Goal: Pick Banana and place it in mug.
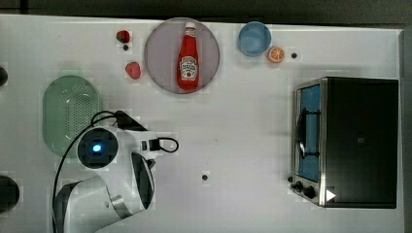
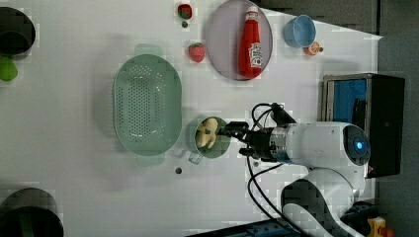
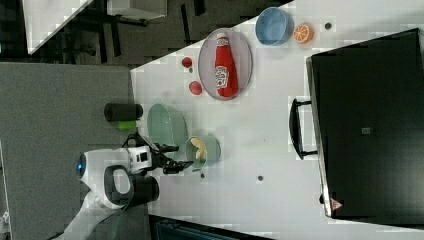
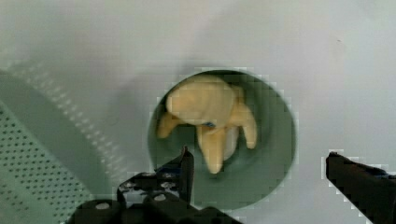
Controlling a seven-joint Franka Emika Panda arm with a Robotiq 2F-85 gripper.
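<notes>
Above mug rim, wrist view: gripper (image 4: 259, 168) with fingers (image 4: 180, 170) spread apart, empty, rear parts of fingers cut off by frame edge. Banana (image 4: 210, 121) lies inside mug (image 4: 271, 154), pale yellow bunch, lower part hidden by mug wall. Left view: mug (image 2: 220, 148) just beside colander (image 2: 146, 103), gripper (image 2: 228, 131) at its rim. Top view: arm (image 1: 121, 165) covers mug and banana; colander (image 1: 68, 114) partly hidden. Table (image 1: 243, 126) white.
</notes>
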